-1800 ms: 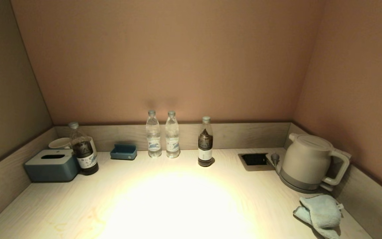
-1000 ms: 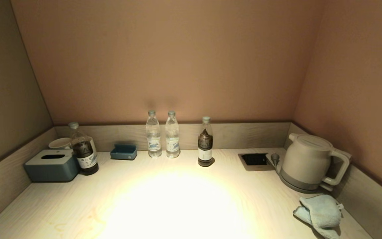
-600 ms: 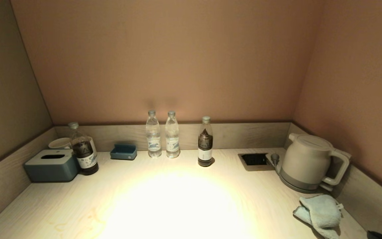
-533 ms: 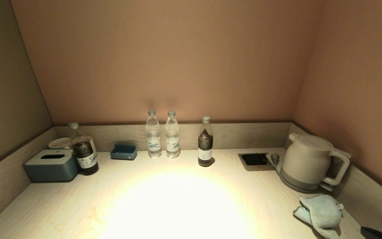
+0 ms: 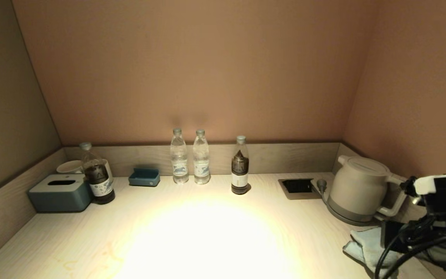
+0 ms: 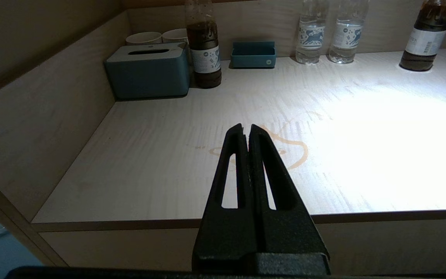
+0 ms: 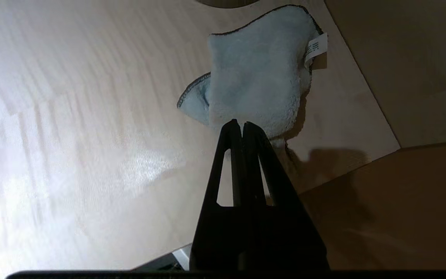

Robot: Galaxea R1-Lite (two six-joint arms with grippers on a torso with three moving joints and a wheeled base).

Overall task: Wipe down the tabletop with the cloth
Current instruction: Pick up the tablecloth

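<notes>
A light blue cloth point(image 5: 366, 246) lies crumpled at the near right corner of the pale wooden tabletop point(image 5: 207, 232), in front of the kettle. It also shows in the right wrist view point(image 7: 258, 73) with a white tag. My right gripper point(image 7: 239, 123) is shut and empty, hovering above the cloth's near edge; my right arm point(image 5: 436, 217) partly hides the cloth in the head view. My left gripper point(image 6: 245, 126) is shut and empty, held before the table's front left edge. A brownish ring stain point(image 6: 292, 145) marks the tabletop ahead of it.
A white kettle point(image 5: 358, 190) stands at the right, next to a recessed socket point(image 5: 296, 186). Two clear bottles point(image 5: 190, 157) and a dark bottle point(image 5: 240, 166) stand at the back. A blue tissue box point(image 5: 60, 192), another dark bottle point(image 5: 97, 174), cups and a small blue tray point(image 5: 144, 177) are at the left.
My right arm has risen into the head view at the right edge and now covers part of the cloth. Nothing on the table has moved.
</notes>
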